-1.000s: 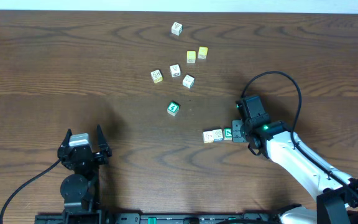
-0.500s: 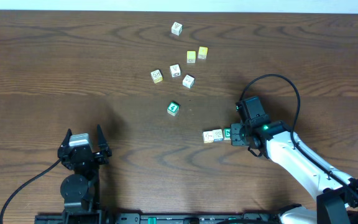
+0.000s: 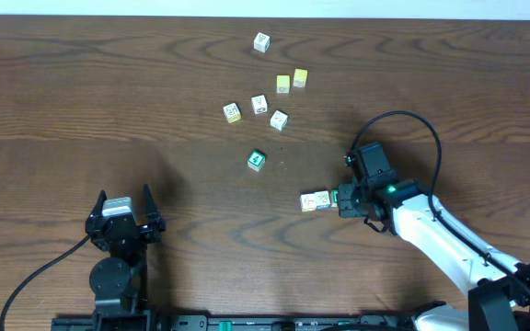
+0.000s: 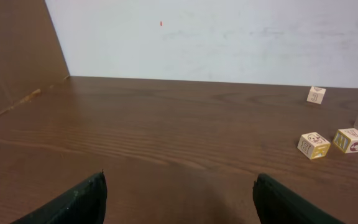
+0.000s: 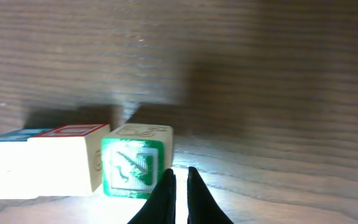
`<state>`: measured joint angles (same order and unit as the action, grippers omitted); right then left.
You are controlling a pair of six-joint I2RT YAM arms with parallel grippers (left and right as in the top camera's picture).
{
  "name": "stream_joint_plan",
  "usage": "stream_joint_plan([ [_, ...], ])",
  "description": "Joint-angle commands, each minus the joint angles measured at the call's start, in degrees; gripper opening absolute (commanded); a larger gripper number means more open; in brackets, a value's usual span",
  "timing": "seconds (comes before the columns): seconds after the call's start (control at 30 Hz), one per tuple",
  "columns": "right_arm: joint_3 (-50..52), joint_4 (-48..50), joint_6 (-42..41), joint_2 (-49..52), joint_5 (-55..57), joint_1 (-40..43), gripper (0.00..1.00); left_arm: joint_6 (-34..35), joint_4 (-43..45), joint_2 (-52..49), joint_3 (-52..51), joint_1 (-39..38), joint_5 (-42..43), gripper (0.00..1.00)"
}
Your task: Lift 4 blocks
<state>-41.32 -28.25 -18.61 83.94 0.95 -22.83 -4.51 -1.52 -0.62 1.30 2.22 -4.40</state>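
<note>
A green-faced block (image 5: 132,163) lies on the table right in front of my right gripper (image 5: 179,183). That gripper is shut with nothing between its fingers, the tips at the block's lower right corner. Touching the green block's left side is a pale block with a red top edge (image 5: 64,158), then a blue-edged block (image 5: 2,163). From overhead this row (image 3: 316,200) sits just left of the right gripper (image 3: 343,197). A second green block (image 3: 257,160) lies alone farther left. A cream block with yellowish print (image 3: 232,112) lies up the table. My left gripper (image 3: 123,213) is open and empty.
Two plain yellow cubes (image 3: 292,81) and white lettered cubes (image 3: 270,111) lie in a loose cluster at the upper middle, with one more white cube (image 3: 261,41) near the far edge. The left wrist view shows several of these cubes (image 4: 314,145) far right, before a white wall.
The right gripper's fingers closed the last small gap and slid slightly left against the green block. The left arm has not moved.
</note>
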Motion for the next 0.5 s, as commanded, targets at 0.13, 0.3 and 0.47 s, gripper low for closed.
stream_joint_plan([
  [0.13,-0.8,0.2,0.7,0.2,-0.6,-2.9,0.07,0.3,-2.3,0.3,-1.1,0.3,-0.7,0.76],
  [0.3,-0.8,0.3,0.7,0.2,-0.6,-3.4,0.07,0.3,-2.3,0.3,-1.1,0.3,-0.7,0.76],
  [0.47,-0.8,0.2,0.2,0.2,-0.9,-3.5,0.07,0.3,-2.3,0.3,-1.1,0.3,-0.7,0.75],
])
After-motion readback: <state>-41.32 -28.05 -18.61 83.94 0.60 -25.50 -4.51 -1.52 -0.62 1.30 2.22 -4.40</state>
